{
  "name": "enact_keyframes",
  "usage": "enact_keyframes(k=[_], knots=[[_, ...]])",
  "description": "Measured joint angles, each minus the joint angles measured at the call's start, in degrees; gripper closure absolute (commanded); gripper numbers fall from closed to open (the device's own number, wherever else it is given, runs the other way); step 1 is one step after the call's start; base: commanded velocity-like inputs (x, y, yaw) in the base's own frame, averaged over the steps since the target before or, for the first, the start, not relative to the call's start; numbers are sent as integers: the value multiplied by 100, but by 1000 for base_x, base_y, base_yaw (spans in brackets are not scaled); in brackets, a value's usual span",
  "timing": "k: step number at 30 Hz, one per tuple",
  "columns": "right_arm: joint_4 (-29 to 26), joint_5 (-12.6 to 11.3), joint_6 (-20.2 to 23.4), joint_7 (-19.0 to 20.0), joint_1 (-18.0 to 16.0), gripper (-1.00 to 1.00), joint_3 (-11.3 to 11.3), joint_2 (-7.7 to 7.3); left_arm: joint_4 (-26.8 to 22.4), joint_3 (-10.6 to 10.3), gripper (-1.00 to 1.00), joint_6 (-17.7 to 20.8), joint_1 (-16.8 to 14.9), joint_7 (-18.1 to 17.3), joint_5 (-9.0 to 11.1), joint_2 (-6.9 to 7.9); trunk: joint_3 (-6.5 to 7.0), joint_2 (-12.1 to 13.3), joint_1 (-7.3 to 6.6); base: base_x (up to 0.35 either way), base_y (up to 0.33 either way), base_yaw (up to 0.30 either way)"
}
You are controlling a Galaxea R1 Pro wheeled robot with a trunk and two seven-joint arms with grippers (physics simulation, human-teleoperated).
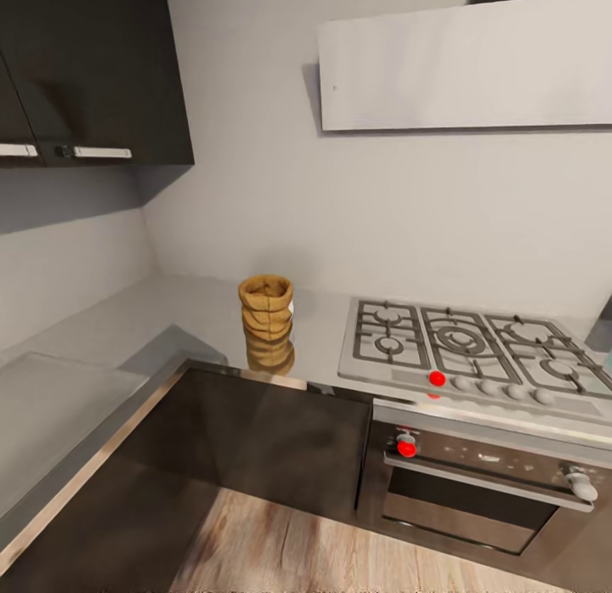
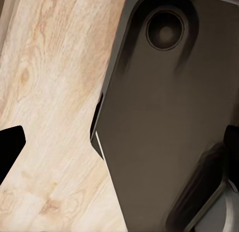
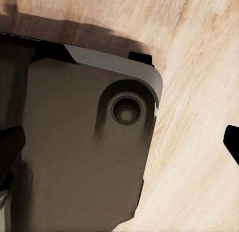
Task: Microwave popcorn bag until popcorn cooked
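The popcorn bag (image 1: 267, 308), a tan ridged sack with a rolled rim, stands upright on the grey countertop (image 1: 170, 313), just left of the hob; its reflection shows on the slab in front of it. The microwave is out of view. In the left wrist view my left gripper (image 2: 119, 152) hangs open over the wood floor and my own dark base, with nothing between its black fingertips (image 2: 7, 147). My right gripper (image 3: 122, 144) is open the same way, with empty space between its fingertips (image 3: 10, 147).
A grey gas hob (image 1: 463, 342) with dark grey grates sits right of the bag, above a steel oven (image 1: 484, 482) with red knobs. Dark upper cabinets (image 1: 93, 66) hang at the left and a pale hood (image 1: 467, 62) above the hob. The countertop turns a corner along the left.
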Motion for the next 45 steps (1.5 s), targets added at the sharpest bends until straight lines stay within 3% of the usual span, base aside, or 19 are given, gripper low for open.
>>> enact_keyframes(k=[45], knots=[[-24, 20, 24, -6, -4, -100, 22, 2, 0, 12, -100, -2, 0, -44, 12, 0, -406, 0, 0, 0, 0, 0]])
